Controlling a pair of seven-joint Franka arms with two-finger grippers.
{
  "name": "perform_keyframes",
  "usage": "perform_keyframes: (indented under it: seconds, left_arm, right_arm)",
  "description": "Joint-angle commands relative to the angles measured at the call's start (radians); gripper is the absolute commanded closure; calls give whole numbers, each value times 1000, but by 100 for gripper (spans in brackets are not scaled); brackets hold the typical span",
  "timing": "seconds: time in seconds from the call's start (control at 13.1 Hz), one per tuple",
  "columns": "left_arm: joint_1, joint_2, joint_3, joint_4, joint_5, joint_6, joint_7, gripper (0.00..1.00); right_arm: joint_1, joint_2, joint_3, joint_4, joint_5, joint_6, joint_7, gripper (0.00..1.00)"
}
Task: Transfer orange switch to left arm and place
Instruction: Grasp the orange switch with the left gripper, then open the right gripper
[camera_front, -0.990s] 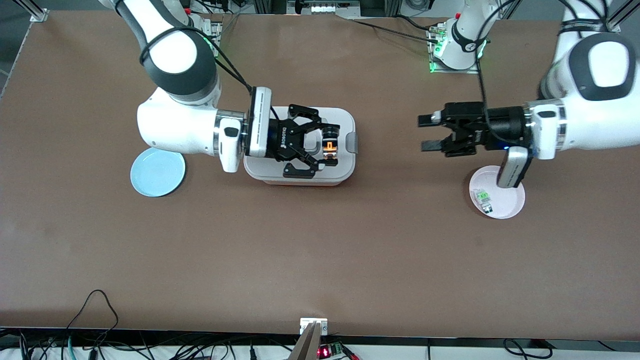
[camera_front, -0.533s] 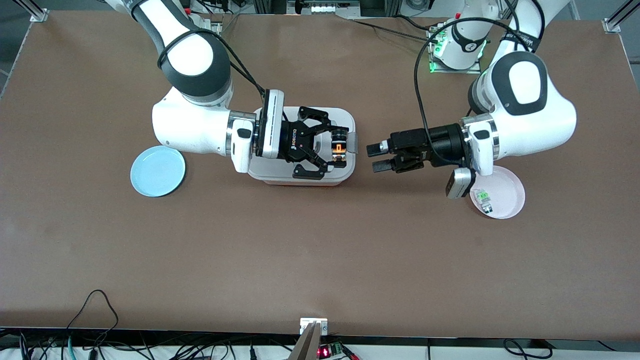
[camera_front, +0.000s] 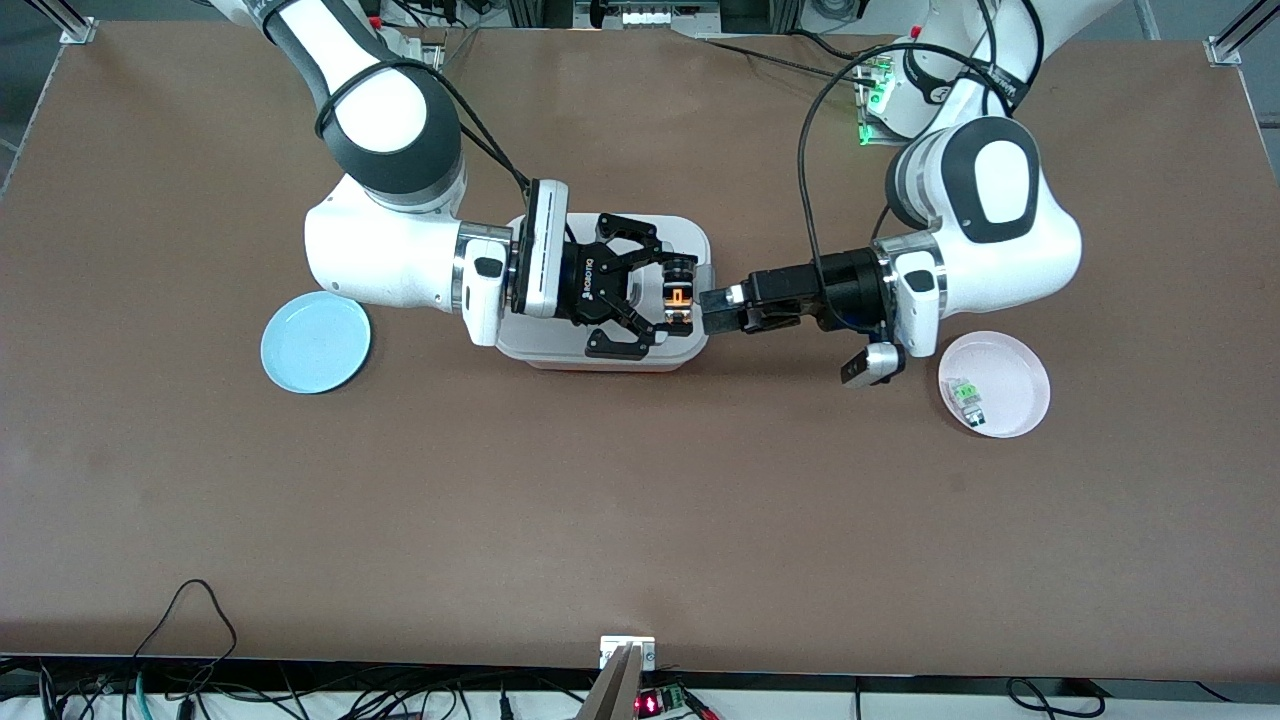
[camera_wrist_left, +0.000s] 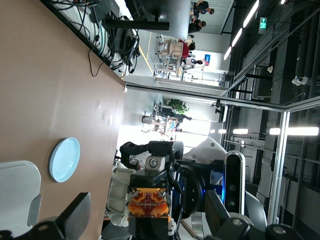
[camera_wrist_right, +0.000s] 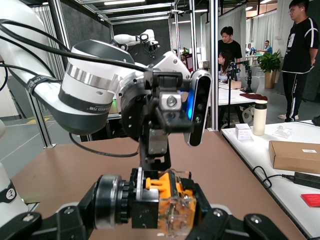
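Observation:
My right gripper (camera_front: 672, 294) hangs over the white box (camera_front: 690, 236), shut on the orange switch (camera_front: 679, 295). The switch's black round end and clear orange body lie between the right gripper's (camera_wrist_right: 165, 212) fingers, as seen on the switch (camera_wrist_right: 172, 202) in the right wrist view. My left gripper (camera_front: 714, 308) reaches in level from the left arm's end of the table and stands open at the box's edge. In the left wrist view the switch (camera_wrist_left: 150, 205) sits in the gap of the left gripper (camera_wrist_left: 147, 222), apart from both fingers.
A light blue plate (camera_front: 315, 343) lies on the table toward the right arm's end. A pink plate (camera_front: 1012, 375) toward the left arm's end holds a small clear part with a green top (camera_front: 967, 394). Cables run along the table's near edge.
My left arm has swung from over the pink plate toward the box, bringing its open gripper up to the switch. The right arm shifted slightly, then held still.

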Motion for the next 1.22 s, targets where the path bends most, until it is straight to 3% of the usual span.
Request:
perform_keyframes:
  seconds: [0.0,0.3,0.38,0.76,0.91,1.14]
  left_arm:
    - [6,-3,-9,-10,-33,9,30,1]
    - [-2,9,-35,-10,-34,0,30,7]
    - [-8,9,-35,-10,-33,0,30,14]
    - [-4,26,-35,-10,-25,-1,106,66]
    - [-1,25,-35,-10,-27,-1,107,69]
    - [6,20,-35,-8,-27,-1,97,87]
  right_arm:
    - [6,14,5,23,26,14,-18,71]
    - [6,14,5,21,21,14,-19,71]
    - [6,14,5,21,21,14,-19,71]
    - [6,14,5,18,21,14,-19,71]
    - [7,14,5,18,23,14,-18,69]
    - [6,14,5,18,24,12,-7,60]
